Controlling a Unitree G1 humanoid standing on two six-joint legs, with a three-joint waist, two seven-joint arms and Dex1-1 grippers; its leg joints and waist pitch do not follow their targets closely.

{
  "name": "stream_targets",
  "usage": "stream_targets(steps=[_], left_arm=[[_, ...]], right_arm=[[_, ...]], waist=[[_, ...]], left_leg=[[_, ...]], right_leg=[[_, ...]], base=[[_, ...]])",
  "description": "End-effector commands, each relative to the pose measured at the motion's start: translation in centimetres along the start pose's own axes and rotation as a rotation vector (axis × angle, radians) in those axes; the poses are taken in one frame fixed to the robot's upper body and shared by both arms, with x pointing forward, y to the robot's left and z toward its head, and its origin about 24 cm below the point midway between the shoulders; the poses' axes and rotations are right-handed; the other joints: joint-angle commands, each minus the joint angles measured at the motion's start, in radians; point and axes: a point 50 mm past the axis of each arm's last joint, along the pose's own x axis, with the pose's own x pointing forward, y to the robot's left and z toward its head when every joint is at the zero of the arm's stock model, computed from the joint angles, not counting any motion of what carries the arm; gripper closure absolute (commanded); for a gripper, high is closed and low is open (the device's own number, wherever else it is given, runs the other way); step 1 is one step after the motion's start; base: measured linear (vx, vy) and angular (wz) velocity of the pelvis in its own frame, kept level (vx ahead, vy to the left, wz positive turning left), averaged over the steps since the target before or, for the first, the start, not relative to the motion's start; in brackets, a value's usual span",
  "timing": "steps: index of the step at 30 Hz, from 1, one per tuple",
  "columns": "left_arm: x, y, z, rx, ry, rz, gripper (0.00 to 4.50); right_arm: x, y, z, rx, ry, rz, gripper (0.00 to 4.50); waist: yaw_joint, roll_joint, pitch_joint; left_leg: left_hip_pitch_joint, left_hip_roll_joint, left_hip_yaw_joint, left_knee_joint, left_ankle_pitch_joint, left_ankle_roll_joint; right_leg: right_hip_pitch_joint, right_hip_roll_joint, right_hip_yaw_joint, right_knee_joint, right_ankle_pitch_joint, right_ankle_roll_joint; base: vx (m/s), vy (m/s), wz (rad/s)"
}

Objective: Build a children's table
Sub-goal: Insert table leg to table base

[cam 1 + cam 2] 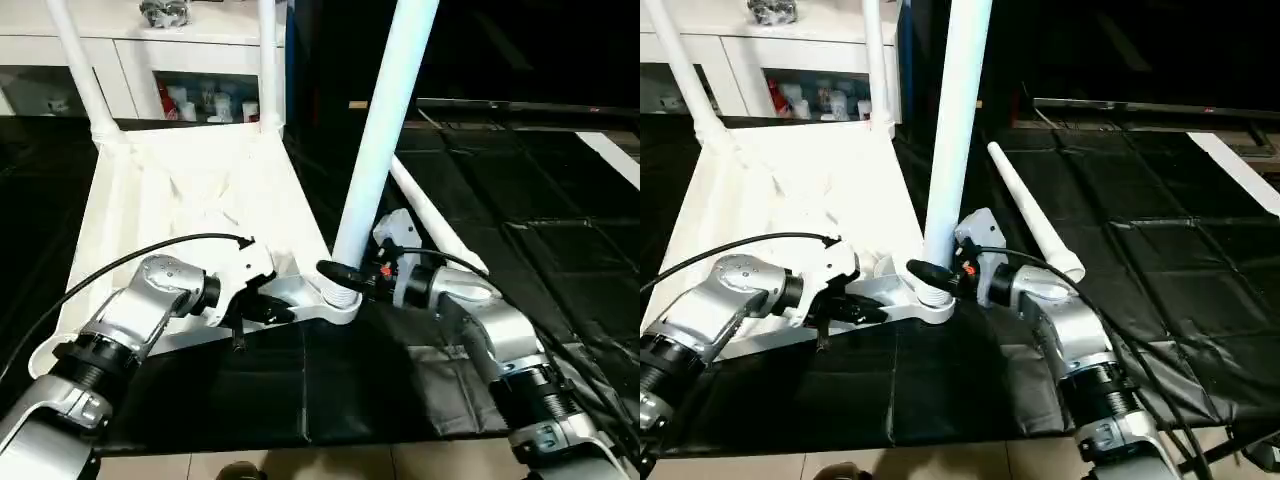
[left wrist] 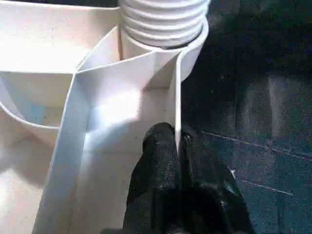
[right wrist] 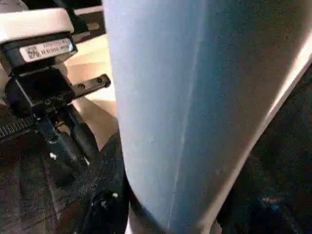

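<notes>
1. Nearest me, my left gripper [image 1: 262,308] is pinching the thin rim wall of the table top [image 1: 150,200] just beside the near corner socket [image 1: 340,300]; its black fingers [image 2: 161,161] are standing almost closed, one on each side of the rim.
2. My right gripper [image 1: 345,275] is clamping the upright leg [image 1: 385,110] low down, jaws about half spread around the tube, right above the socket.
3. I am judging that this leg is being seated: the ribbed end [image 2: 163,22] is sitting in the socket, but I cannot tell whether it is fully home.
4. The risk I am watching: the tall leg is leaning slightly, so a push off its axis could jam it or lever the corner up, and the thin rim could slip from the left fingers.
5. The all-white top is lying upside down on the black mat [image 1: 400,380], ribs showing.
6. A spare leg [image 1: 1035,215] is lying on the mat beyond my right arm.
7. Farthest off, two legs [image 1: 80,65] are already standing in the far corners, in front of a white cabinet [image 1: 180,55].
</notes>
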Motion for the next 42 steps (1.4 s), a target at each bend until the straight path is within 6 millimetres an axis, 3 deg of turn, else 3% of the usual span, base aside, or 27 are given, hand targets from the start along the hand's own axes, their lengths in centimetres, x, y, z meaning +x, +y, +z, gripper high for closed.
stream_targets(steps=[1,9,17,20,25,35,42], left_arm=[[-0.3,0.4,1.0,0.005,-0.064,0.002,4.5],[-0.4,0.4,1.2,0.026,-0.063,-0.013,4.5],[-0.2,0.7,1.5,0.022,-0.08,0.022,4.5],[0.0,0.6,1.3,0.006,-0.076,0.033,3.95],[0.4,0.6,1.1,0.005,-0.068,0.079,3.76],[0.2,0.3,0.6,0.003,-0.01,0.063,3.76],[0.0,0.3,0.2,0.007,0.047,0.097,4.39]], right_arm=[[-0.5,0.0,-0.6,0.011,0.031,0.01,2.59],[-0.6,-0.1,-1.0,0.021,0.039,0.005,2.59],[-0.2,-0.4,-1.1,0.034,0.046,0.006,2.59],[-0.3,-0.3,-1.3,0.035,0.048,0.009,2.59],[-0.3,-0.2,-1.4,0.038,0.047,0.013,2.59],[-0.3,-0.3,-1.4,0.031,0.053,0.013,2.59],[-0.3,-0.3,-1.4,0.028,0.053,0.011,2.59]], waist=[[-0.009,0.007,-0.067],[-0.007,0.01,-0.07],[-0.007,0.007,-0.066],[-0.007,0.008,-0.066],[-0.009,0.007,-0.07],[-0.01,0.008,-0.068],[-0.015,0.009,-0.066]], left_leg=[[0.024,0.025,-0.014,-0.078,-0.32,-0.04],[0.021,0.027,-0.012,-0.079,-0.294,-0.038],[0.024,0.027,-0.014,-0.079,-0.322,-0.039],[0.024,0.026,-0.014,-0.079,-0.323,-0.038],[0.018,0.028,-0.016,-0.082,-0.308,-0.036],[0.02,0.028,-0.015,-0.082,-0.313,-0.037],[0.022,0.027,-0.013,-0.081,-0.324,-0.036]], right_leg=[[0.028,-0.089,0.049,-0.113,-0.534,-0.073],[0.031,-0.087,0.052,-0.103,-0.452,-0.1],[0.029,-0.09,0.05,-0.113,-0.525,-0.084],[0.028,-0.091,0.049,-0.114,-0.535,-0.082],[0.033,-0.089,0.049,-0.108,-0.485,-0.089],[0.033,-0.089,0.05,-0.107,-0.477,-0.098],[0.031,-0.088,0.051,-0.109,-0.483,-0.103]], base=[[0.0,0.0,0.0],[0.0,0.0,0.0],[0.0,0.0,0.0],[0.0,0.0,0.0],[0.0,0.0,0.0],[0.0,0.0,0.0],[0.0,0.0,0.0]])
